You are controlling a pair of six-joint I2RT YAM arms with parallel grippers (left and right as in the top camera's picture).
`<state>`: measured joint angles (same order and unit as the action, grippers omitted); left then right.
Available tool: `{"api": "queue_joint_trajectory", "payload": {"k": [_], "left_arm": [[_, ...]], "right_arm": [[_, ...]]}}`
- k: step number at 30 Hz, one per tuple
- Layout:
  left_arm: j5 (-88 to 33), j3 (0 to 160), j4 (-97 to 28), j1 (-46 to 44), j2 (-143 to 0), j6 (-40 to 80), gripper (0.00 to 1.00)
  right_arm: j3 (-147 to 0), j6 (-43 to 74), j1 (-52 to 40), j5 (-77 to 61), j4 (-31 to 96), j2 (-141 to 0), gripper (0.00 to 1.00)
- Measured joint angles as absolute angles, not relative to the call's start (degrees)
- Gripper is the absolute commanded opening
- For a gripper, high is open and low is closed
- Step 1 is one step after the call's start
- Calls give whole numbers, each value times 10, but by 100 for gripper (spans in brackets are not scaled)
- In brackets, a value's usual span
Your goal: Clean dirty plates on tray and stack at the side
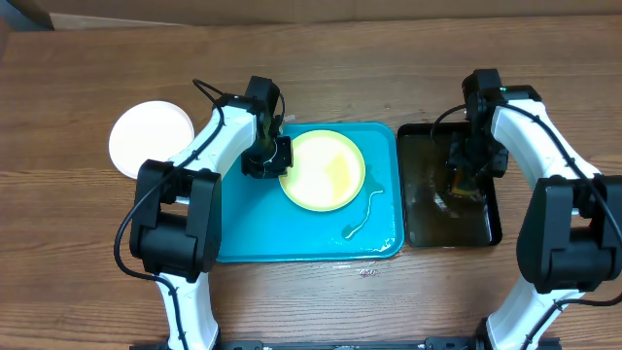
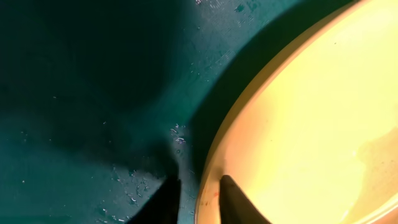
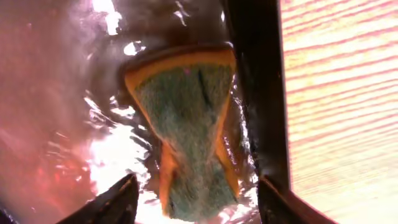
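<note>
At the wash station: my left claw stands at the near-left edge of the lime green plate. Its jaws are slightly parted astride the rim, one tip outside on the wet turquoise tray and the other inside the plate, and I see no firm pinch. The green plate lies flat in the middle of the tray, glossy with water. I can make out no clear smear on it from overhead, though the wrist view is too close to rule out a speck near the rim. A thin trail of water runs across the tray just to the plate's right.

Across the table, my right claw hangs low over the narrower black tray. Its jaws are spread wide and grip nothing. The sponge lies soaked on the tray bottom between the tips.

A white plate sits on the bare table left of the turquoise tray, at the stacking spot. I cannot tell whether a second plate lies under it.

My reading is that the scrubbing looks finished or close to it, since the sponge is down and one plate is set aside. What remains is to carry the green plate off the tray and onto that white one.
</note>
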<state>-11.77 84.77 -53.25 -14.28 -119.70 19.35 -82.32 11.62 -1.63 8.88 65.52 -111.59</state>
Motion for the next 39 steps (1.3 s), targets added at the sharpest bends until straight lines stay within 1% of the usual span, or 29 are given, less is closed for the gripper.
{"api": "queue_joint_trajectory", "payload": {"k": [1,3,4,6,8,9,10,11,12,18,25,33,39], "left_arm": [[-118,848,-534,-143,-1197,194,28],[-117,848,-536,-143,-1197,193,33],[-114,848,-536,-145,-1197,194,34],[-107,847,-536,-150,-1197,194,35],[-102,844,-533,-155,-1197,194,35],[-100,843,-530,-159,-1197,194,32],[-98,841,-524,-163,-1197,194,26],[-97,839,-519,-166,-1197,196,16],[-94,837,-514,-170,-1196,198,4],[-96,826,-494,-182,-1188,195,4],[-91,863,-566,-173,-1194,187,4],[-74,1065,-658,-161,-1202,176,4],[-57,1151,-662,-204,-1202,177,4]], "right_arm": [[-831,113,-16,90,664,-1116,66],[-860,114,-15,90,678,-1116,72],[-876,115,-13,91,680,-1116,73],[-906,117,-8,90,680,-1116,79],[-936,123,8,90,664,-1116,82],[-943,124,17,90,656,-1116,88],[-947,128,30,90,649,-1116,96],[-948,131,43,90,645,-1116,100],[-948,132,58,90,644,-1116,100],[-948,133,140,94,648,-1116,100],[-948,133,168,94,648,-1116,100],[-948,133,168,94,650,-1116,100],[-948,133,168,94,650,-1116,100]]}}
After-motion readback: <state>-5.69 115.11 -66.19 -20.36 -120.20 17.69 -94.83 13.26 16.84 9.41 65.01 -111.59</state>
